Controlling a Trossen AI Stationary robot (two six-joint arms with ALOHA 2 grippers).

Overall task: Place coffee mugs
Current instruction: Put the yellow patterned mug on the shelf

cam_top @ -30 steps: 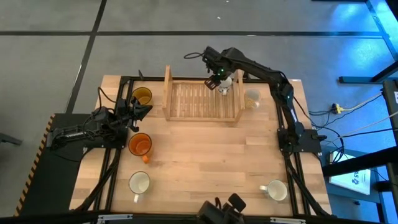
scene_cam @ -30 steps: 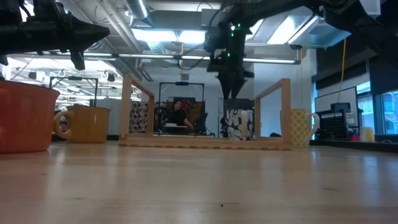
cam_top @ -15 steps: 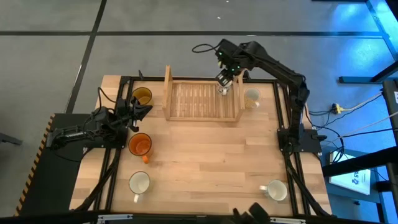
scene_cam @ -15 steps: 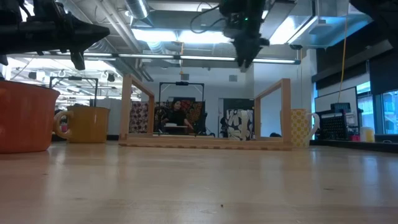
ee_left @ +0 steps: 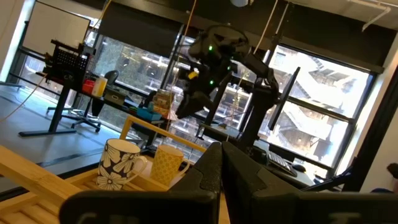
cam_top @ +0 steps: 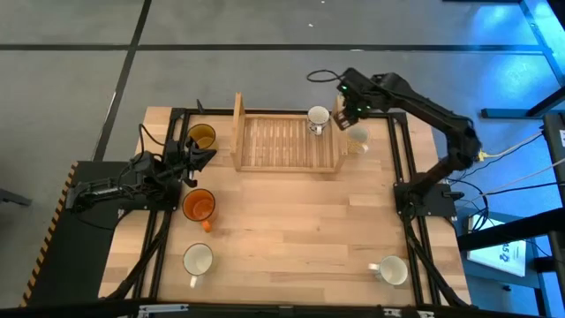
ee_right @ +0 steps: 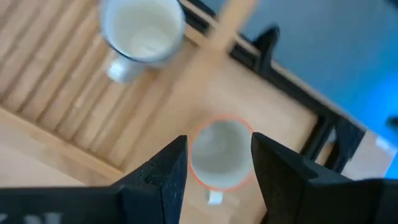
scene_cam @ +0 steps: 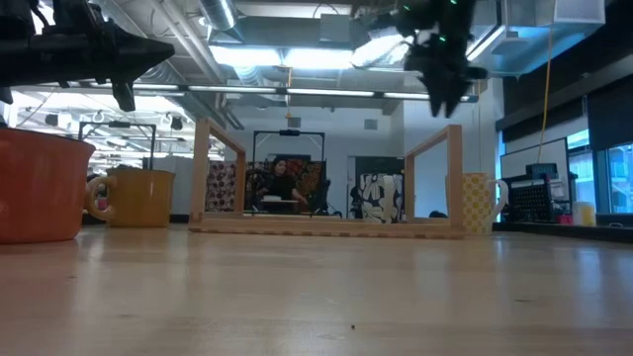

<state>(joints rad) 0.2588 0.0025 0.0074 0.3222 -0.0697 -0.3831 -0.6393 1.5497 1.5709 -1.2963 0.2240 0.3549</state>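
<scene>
One mug (cam_top: 318,117) stands in the tray (cam_top: 284,164); five wait outside. Right gripper (cam_top: 356,112), jaws part open, hovers beside it, probably over the next.

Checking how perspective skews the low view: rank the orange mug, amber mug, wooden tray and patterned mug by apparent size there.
1. Wooden tray, widest span.
2. Orange mug, nearest the camera and cut off by the edge, so inflated.
3. Amber mug.
4. Patterned mug, inside the tray.
</scene>
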